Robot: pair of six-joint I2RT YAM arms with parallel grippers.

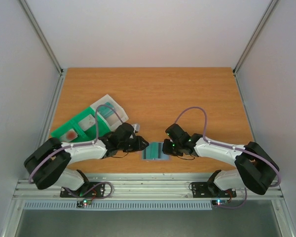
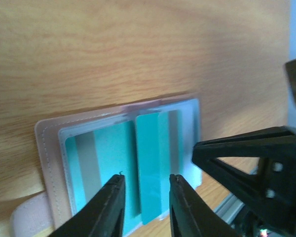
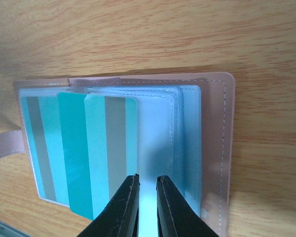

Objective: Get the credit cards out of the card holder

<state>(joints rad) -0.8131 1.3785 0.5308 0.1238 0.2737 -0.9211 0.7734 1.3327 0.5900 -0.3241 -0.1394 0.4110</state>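
Black right gripper hangs low over card holder.

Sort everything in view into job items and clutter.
Job: credit cards, card holder, left end effector, right end effector.
Lying about: green compartment tray, clear plastic box.

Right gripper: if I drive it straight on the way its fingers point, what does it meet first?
Most likely the clear sleeve of the card holder, just beside the edge of the front credit card. The right gripper hangs narrowly open over it; how far off is unclear.
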